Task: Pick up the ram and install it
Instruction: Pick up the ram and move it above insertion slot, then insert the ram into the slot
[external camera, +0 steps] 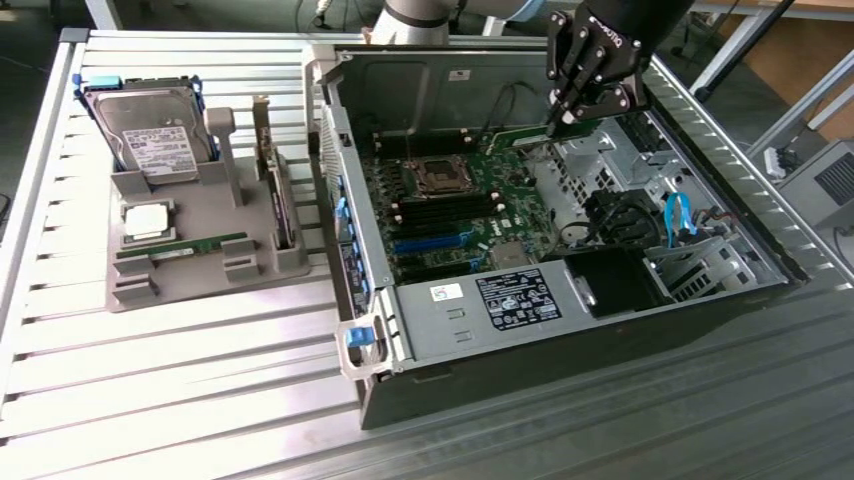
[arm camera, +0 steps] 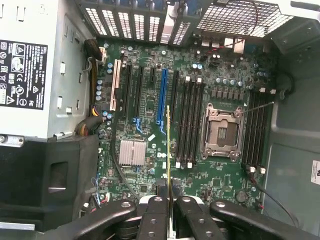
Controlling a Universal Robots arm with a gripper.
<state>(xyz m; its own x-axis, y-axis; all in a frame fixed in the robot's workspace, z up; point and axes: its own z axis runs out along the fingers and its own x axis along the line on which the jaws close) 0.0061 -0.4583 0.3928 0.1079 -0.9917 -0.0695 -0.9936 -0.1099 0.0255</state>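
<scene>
One ram (arm camera: pixel 168 145) hangs edge-on, clamped between the fingers (arm camera: pixel 154 217) of one gripper (arm camera: pixel 169 202), upper right in the exterior view, over one open case (external camera: pixel 427 85) whose walls stand close.

We count one held ram (arm camera: pixel 168 145), one spare ram (external camera: pixel 180 247) at nine o'clock, one drive (external camera: pixel 150 130), one CPU (external camera: pixel 146 222), one case (external camera: pixel 400 80), one socket (external camera: pixel 434 178).

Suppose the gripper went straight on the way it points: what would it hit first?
Probably the motherboard. The ram clamped in the gripper would touch first, near the blue slot; depth is hard to judge.
</scene>
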